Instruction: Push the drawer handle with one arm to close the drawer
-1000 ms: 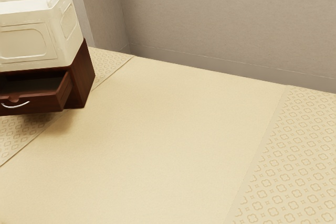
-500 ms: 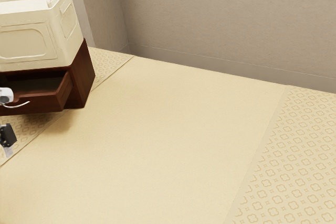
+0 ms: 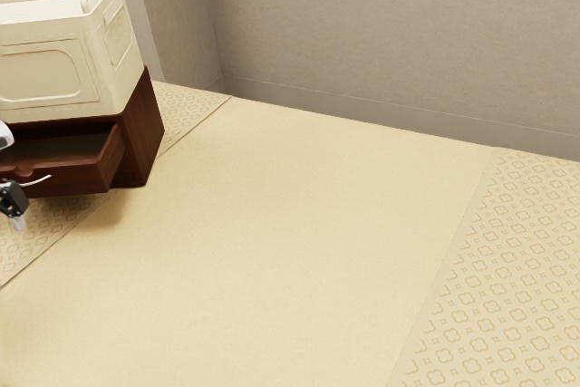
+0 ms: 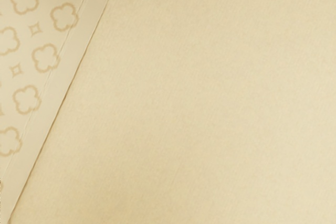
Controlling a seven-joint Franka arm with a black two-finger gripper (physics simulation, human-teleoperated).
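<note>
Exterior view | drawer handle [image 3: 40,179] near hand [image 3: 17,220], contact unclear | wide or narrow: cannot tell

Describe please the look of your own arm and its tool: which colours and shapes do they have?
The part of my arm at the exterior view's left edge is white with grey shading, smooth and rounded. My tool has a black, blocky body with small light spots, perhaps screws, and a narrow, whitish-grey piece below it.
</note>
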